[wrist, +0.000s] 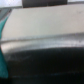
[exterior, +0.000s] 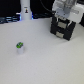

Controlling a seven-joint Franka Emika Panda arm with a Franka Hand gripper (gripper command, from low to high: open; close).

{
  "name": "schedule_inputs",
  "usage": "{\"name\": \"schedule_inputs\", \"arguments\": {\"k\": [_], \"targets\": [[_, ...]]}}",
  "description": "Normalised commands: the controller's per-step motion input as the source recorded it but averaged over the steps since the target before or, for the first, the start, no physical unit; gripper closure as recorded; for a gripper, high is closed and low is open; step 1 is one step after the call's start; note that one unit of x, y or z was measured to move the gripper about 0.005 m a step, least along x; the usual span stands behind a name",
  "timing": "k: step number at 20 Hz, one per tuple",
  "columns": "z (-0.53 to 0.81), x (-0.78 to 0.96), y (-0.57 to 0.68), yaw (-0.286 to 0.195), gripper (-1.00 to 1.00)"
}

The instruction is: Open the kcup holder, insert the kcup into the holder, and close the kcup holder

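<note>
The kcup (exterior: 20, 46), a tiny white pod with a green top, stands alone on the white table at the exterior view's left. The kcup holder (exterior: 61, 31) is a black box with two front recesses at the exterior view's upper right. My gripper (exterior: 62, 20) hangs directly over the holder's top, its white body above it. Its fingers blend into the black box, so their spread is unclear. In the wrist view a blurred black surface, probably the holder (wrist: 45, 60), fills the lower half, and no fingers show. The holder's tray looks pushed in.
A tall white post (exterior: 25, 10) stands at the back, at the exterior view's upper left, with dark clutter along the table's far edge. The white table (exterior: 45, 62) stretches between the kcup and the holder. A teal patch (wrist: 3, 37) shows at the wrist view's edge.
</note>
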Motion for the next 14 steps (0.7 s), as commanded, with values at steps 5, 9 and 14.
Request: {"name": "schedule_inputs", "arguments": {"k": [5, 9, 14], "targets": [[0.09, 0.52, -0.18, -0.042, 1.0], [0.25, 0.25, -0.3, -0.01, 1.0], [0.17, 0.79, -0.34, -0.041, 1.0]]}}
